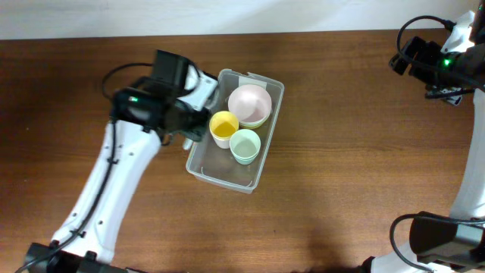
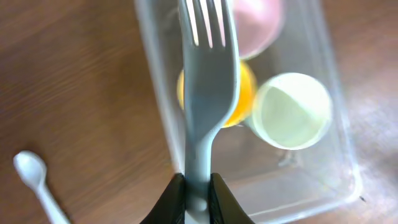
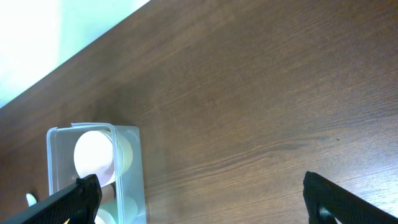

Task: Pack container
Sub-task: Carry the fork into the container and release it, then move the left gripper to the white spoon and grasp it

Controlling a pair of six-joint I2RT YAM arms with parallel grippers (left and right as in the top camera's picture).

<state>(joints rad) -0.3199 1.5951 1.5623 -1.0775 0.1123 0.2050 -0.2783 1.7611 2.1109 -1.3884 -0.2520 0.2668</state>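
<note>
1. Grey fork [image 2: 208, 93] handle pinched in left jaws, tines above container [image 1: 224, 171], which sits mid-tabletop [image 1: 341, 152].
2. Container holds pink bowl [image 1: 250, 105], yellow cup [image 1: 223, 126], green cup [image 1: 245, 145]. Judgement: lower fork into the bare end, clear of cups.
3. Spoon [image 2: 34, 177] outside; right jaws spread, empty.

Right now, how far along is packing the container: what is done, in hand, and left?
Done: the pink bowl, yellow cup and green cup sit in the container. In hand: the left gripper holds a fork over its edge. Left: placing the fork, then probably the white spoon lying on the table beside it. The right gripper is open and empty.
</note>
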